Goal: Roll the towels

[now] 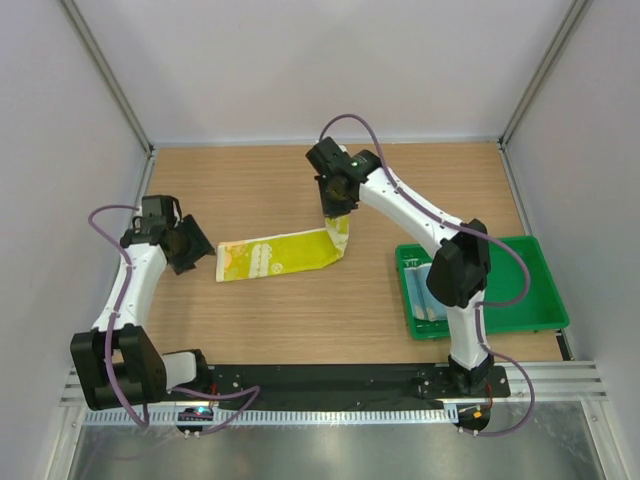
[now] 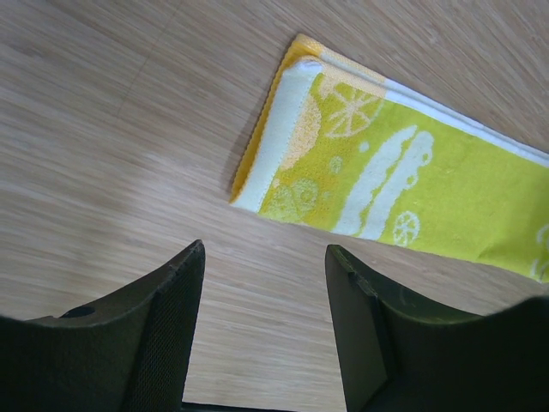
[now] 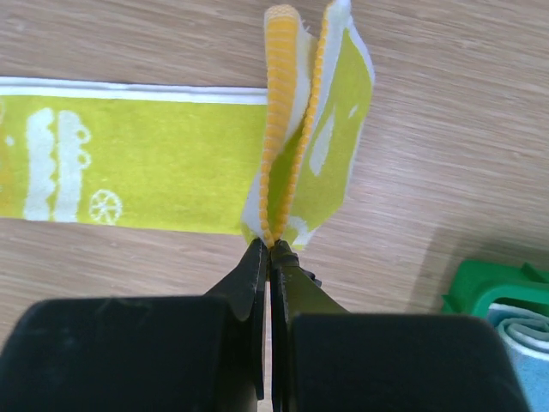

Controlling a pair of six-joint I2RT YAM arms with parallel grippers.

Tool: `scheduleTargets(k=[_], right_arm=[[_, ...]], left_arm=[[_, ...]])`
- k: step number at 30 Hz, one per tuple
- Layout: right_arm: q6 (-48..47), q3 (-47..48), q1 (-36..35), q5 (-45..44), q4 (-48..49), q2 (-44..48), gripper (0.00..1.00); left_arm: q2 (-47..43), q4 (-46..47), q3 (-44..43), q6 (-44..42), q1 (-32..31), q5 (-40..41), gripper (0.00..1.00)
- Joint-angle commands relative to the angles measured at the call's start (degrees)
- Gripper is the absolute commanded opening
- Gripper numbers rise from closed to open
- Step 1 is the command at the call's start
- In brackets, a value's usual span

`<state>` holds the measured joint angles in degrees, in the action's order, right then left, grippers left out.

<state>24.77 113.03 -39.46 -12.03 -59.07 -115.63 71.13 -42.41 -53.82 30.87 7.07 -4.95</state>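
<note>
the yellow towel (image 1: 275,258) lay mid-table as a long folded strip, lime with pale lemon prints and a white edge. its 3 o'clock end stood lifted, clenched in the right gripper (image 3: 271,247). the left gripper (image 2: 264,257) hung released just off the 9 o'clock end. at 4 o'clock, the green tray (image 1: 535,310) held the rolled blue towel (image 1: 420,298).

Light wood-grain table (image 1: 260,320), grain running left-right. Plain pale grey back wall (image 1: 320,60), left wall (image 1: 50,200) and right wall (image 1: 600,150) close three sides. Aluminium posts (image 1: 105,75) at back corners. Black strip (image 1: 330,385) along near edge, brushed metal sheet (image 1: 330,450) below. Soft, even light.
</note>
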Motion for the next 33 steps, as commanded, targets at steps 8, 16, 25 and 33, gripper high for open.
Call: scheduleTargets(k=[8,16,25,33], right_arm=[[2.1,19.2,-7.5,4.0,-5.4,-7.1,0.01],[4.9,22.7,-11.2,10.6,0.5,-9.7,0.01],[7.2,25.2,-14.5,16.2,4.7,-14.0,0.01],[9.4,24.8,-16.9,17.7,8.3,-18.3,0.01]], left_arm=[[-2.6,0.2,-1.4,0.3,-0.3,1.1,0.59],[-3.7,-0.1,-2.1,1.1,-0.2,4.2,0.60],[-4.9,-0.1,-1.6,1.5,-0.1,6.4,0.60],[-4.7,-0.3,-1.5,1.5,-0.1,6.4,0.61]])
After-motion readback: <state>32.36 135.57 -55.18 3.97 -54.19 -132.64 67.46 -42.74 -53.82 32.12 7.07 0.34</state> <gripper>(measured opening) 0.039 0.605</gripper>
